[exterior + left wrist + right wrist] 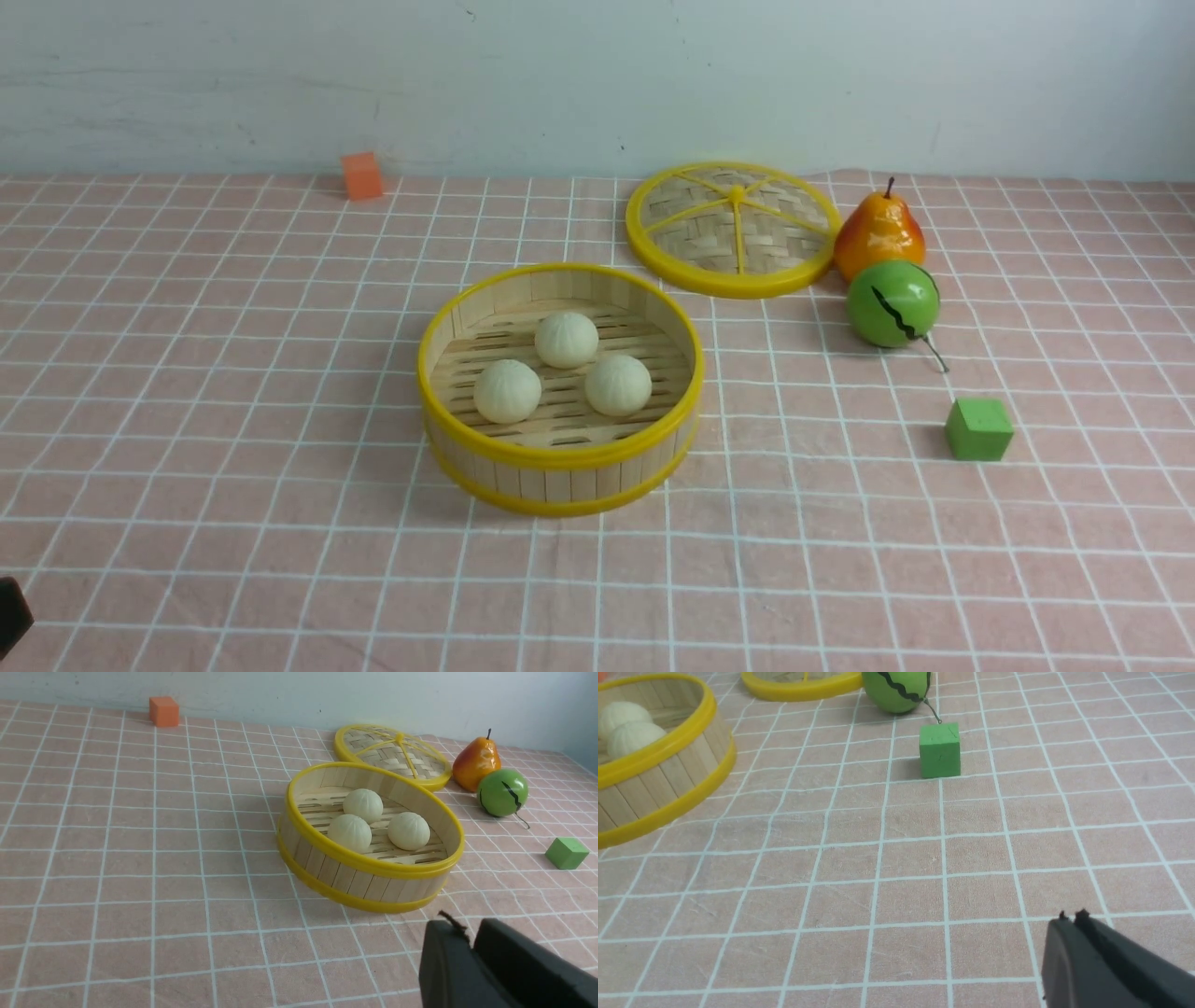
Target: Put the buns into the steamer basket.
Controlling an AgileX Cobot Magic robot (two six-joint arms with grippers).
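Left wrist view puts your left fingers (448,961) high over the near part of the bench (117,858), close together with nothing between them. You cannot tell from it whether they quite touch. Your right fingers (1059,956) are pressed together and empty, hanging above bare checked cloth toward the near right of the bench, well apart from the green cube (940,750).

Outward from both, the steamer basket (560,457) stands about mid-bench. All three buns (566,339) sit on its slotted floor in a loose triangle, close together and clear of the wall. No bun lies on the cloth.

Beyond the basket, toward the far edge and to the right, the woven lid (691,233) lies flat. The pear (879,233) is just beside it, and the green ball (892,303) touches the pear's near side. An orange cube (361,175) sits at the far edge, left of centre.

Judging by this, the placing step looks finished. Your next move calls only for keeping both arms away from the basket rim. The task does not ask for the lid.
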